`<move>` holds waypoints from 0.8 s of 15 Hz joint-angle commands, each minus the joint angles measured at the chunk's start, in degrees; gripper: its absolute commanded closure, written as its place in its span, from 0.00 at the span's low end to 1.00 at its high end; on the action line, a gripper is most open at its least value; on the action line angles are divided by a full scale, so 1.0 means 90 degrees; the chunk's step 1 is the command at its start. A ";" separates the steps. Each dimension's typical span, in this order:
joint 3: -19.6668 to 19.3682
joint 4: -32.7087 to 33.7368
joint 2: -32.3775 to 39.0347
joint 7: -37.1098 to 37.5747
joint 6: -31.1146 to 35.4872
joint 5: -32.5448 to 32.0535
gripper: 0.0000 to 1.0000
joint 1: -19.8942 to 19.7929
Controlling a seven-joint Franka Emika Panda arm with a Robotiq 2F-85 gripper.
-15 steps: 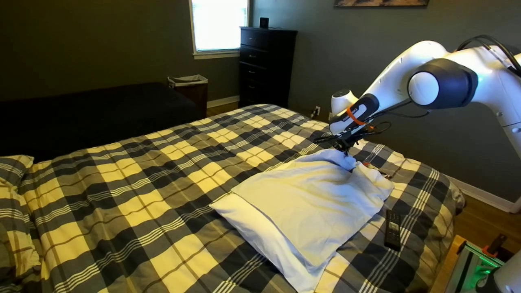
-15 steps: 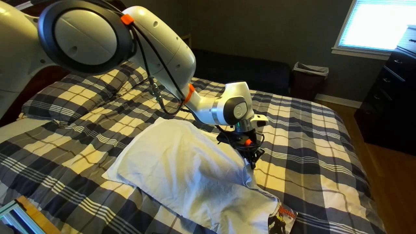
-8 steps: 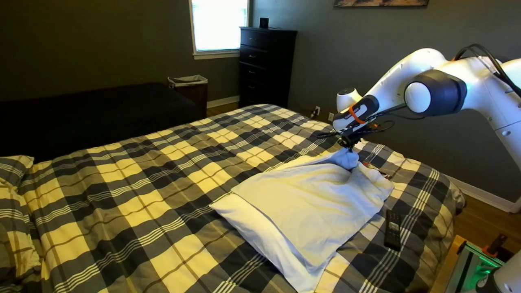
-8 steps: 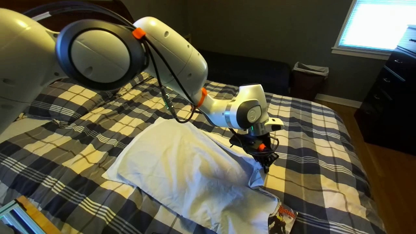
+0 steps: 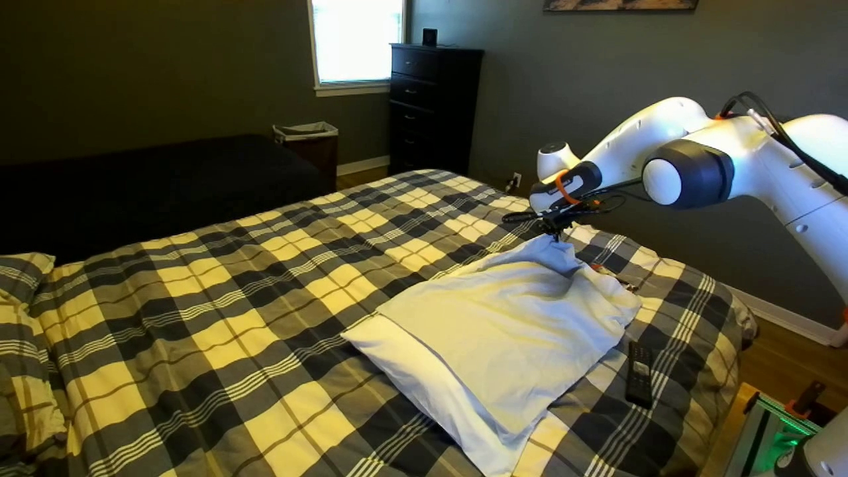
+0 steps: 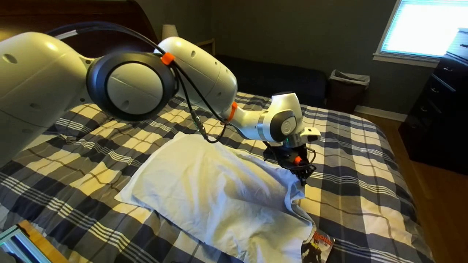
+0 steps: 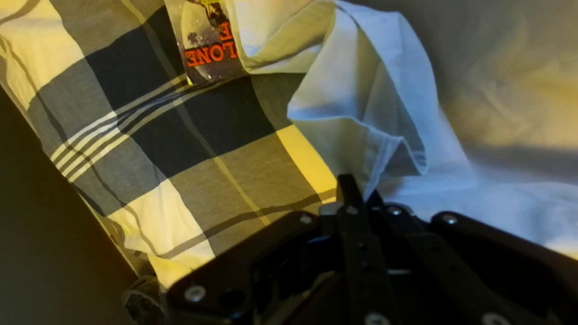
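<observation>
White cloth spread over the plaid bed, its edge pinched in the claw, that edge shifted since a second ago, white arm dipped lower, remote unmoved.

A dark dresser stood by a gray wall. Beside the dresser, a window glowed bright white; a lined bin stood near it. Wooden floor showed at the dresser's foot, and a plaid-covered bed stood across from it.
</observation>
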 commanded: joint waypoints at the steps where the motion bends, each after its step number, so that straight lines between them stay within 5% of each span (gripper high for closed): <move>1: -0.0038 0.0819 0.0487 0.0094 -0.0195 0.0134 0.99 -0.0154; 12: -0.0013 0.2180 0.1315 0.0264 -0.0271 0.0370 0.99 -0.0390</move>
